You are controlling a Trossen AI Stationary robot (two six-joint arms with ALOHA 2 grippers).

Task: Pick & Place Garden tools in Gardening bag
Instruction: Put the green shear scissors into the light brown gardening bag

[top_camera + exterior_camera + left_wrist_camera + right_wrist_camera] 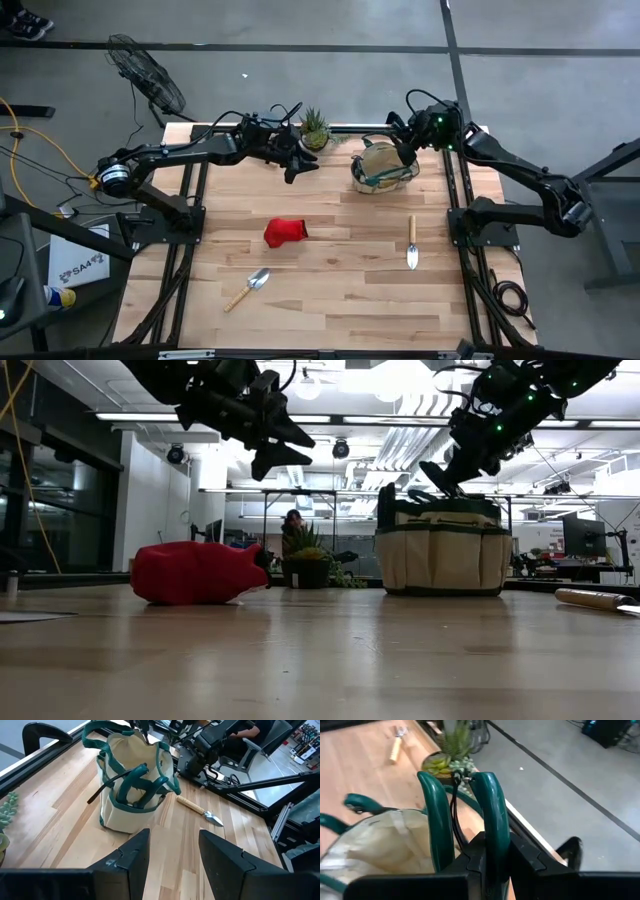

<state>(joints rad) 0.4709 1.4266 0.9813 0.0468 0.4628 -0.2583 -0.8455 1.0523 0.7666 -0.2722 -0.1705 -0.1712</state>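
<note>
The tan gardening bag with green trim stands at the table's far right; teal-handled shears lie inside it. My right gripper hangs over the bag's far rim, shut on a second pair of teal-handled pruning shears. My left gripper hovers open and holds nothing, left of the bag and near the potted plant. The red glove lies flat at the table's middle. One trowel lies near the right edge, another near the front left. My right gripper pinches one teal handle of the shears between its two fingers; the other handle runs alongside, outside one finger. Both handles stick out forward past the fingertips. The fingers slant down from the table's far right. The shears still reach down into the bag.
The spiky potted plant stands at the far edge between the two arms. A dark rod leans out over the bag's rim. Bare wood lies between the glove and the bag.
</note>
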